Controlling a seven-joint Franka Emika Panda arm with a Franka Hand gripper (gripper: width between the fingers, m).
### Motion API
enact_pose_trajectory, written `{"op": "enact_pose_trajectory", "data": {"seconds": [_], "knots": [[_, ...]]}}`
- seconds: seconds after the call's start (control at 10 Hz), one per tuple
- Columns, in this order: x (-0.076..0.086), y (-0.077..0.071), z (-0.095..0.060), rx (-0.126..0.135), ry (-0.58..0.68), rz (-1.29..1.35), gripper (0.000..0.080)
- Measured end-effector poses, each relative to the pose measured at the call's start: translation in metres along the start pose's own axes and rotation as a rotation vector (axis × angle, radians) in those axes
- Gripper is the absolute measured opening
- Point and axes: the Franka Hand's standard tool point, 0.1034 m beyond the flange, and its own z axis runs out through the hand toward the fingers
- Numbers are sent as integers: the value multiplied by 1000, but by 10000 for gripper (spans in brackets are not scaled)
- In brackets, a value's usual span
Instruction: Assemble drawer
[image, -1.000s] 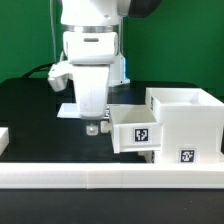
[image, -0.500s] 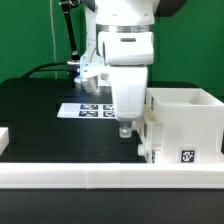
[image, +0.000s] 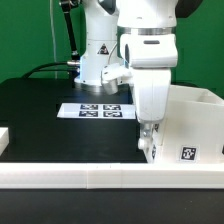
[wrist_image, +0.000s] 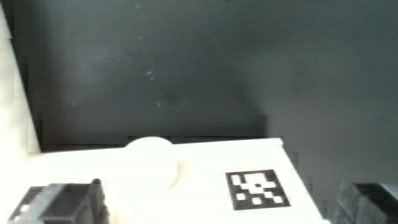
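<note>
In the exterior view the white arm stands over the dark surface (image: 40, 115) with its gripper (image: 148, 128) lowered at the near corner of the tall drawer housing (image: 190, 125), which sits at the exterior view's right, close behind the long white rail (image: 100, 178) that runs along the front edge. The housing is an open-topped white box; its rim shows beside the gripper body, but the arm covers much of the opening, so what lies inside cannot be told from here. One black-and-white tag (image: 186, 154) shows low on the housing's front face. The marker board (image: 96, 110) lies flat on the surface behind and toward the exterior view's left, well apart from the housing. A small white piece (image: 4, 138) sits at the far left edge, only partly in frame. In the wrist view the two dark fingers (wrist_image: 63, 204) appear at opposite edges of the picture, set wide apart, with a white tagged drawer part (wrist_image: 196, 175) lying between them; it bears a round bump, and whether the fingers touch it cannot be told.
</note>
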Motion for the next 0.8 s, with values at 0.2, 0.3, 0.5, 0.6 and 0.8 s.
{"op": "enact_pose_trajectory", "data": {"seconds": [0.2,0.3,0.5,0.6,0.8], "knots": [[-1,-1,-1,15,-4,-2,649],[-2,-1,0,22,-5,-8,649],[-4,0,0,21,-6,-12,649],[-13,-2,0,23,-10,-4,649],[-45,-4,-9,32,-21,-45,649]]}}
